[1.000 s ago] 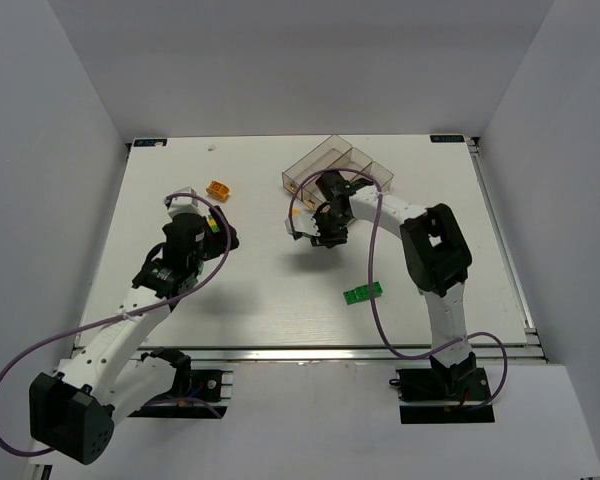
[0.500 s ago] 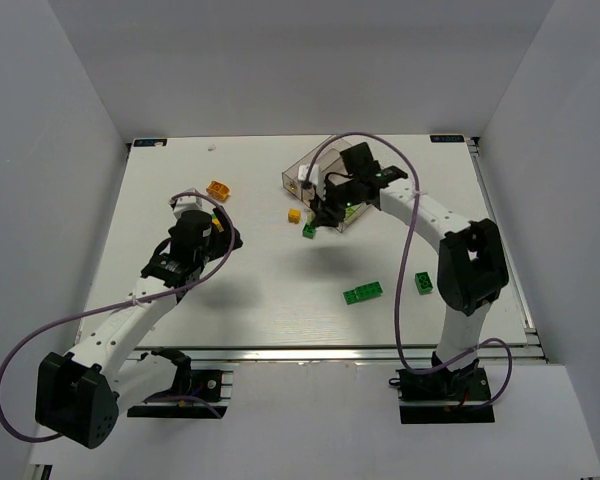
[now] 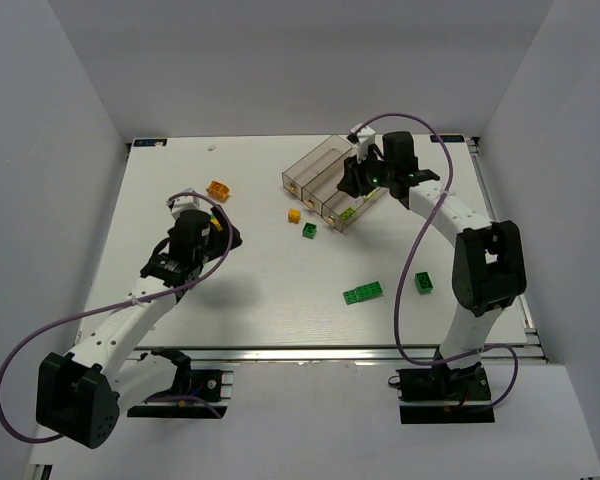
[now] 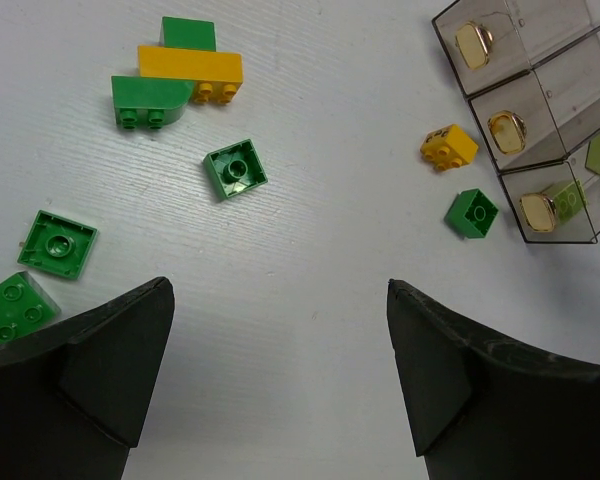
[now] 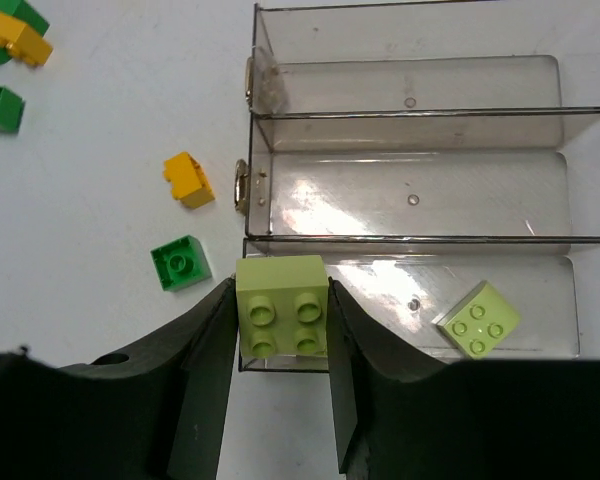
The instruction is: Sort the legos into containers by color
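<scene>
Right hand (image 5: pixel 281 322) pinches a pale green brick (image 5: pixel 282 292) at the clear bins (image 5: pixel 410 114), white worktop (image 3: pixel 260 290) boxed by plain grey walls (image 3: pixel 70 90).

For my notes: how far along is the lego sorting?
Done: two pale bricks lie in an end bin. In hand: the right gripper holds a third pale brick over that bin. Remaining: green bricks and yellow bricks loose on the table; left gripper open.
</scene>
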Motion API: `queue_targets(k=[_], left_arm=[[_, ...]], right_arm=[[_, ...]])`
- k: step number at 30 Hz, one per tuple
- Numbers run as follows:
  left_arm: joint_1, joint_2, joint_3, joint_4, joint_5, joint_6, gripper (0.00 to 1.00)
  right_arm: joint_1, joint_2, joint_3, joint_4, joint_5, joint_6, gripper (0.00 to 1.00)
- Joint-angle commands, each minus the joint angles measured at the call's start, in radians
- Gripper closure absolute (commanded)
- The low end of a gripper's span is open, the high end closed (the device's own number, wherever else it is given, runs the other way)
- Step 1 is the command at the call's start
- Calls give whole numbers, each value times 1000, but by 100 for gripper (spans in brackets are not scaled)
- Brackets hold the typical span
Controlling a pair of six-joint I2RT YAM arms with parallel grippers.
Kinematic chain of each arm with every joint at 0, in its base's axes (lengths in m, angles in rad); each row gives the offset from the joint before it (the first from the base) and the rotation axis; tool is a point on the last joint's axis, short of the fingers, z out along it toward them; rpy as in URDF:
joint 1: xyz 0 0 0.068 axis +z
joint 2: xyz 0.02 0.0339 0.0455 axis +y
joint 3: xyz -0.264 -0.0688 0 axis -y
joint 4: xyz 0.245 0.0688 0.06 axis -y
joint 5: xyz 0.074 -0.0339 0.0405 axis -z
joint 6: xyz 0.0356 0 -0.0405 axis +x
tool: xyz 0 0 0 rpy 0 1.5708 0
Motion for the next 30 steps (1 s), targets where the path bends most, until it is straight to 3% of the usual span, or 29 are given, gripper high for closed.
queue_targets(k=[1,10,17,30], left_arm=[[7,-14,9,7,6,-12,4],[10,-31,0,-6,-2,-21,4],[12,-40,-7,-6,-2,-24,4],[21,-31,14,-12,9,-17,2]], right_arm=[[-4,27,0,86,60,86,99],[-11,89,13,73,81,69,83],[-19,104,2,66,73,40,51],[-34,77,36,0,-21,-62,26]])
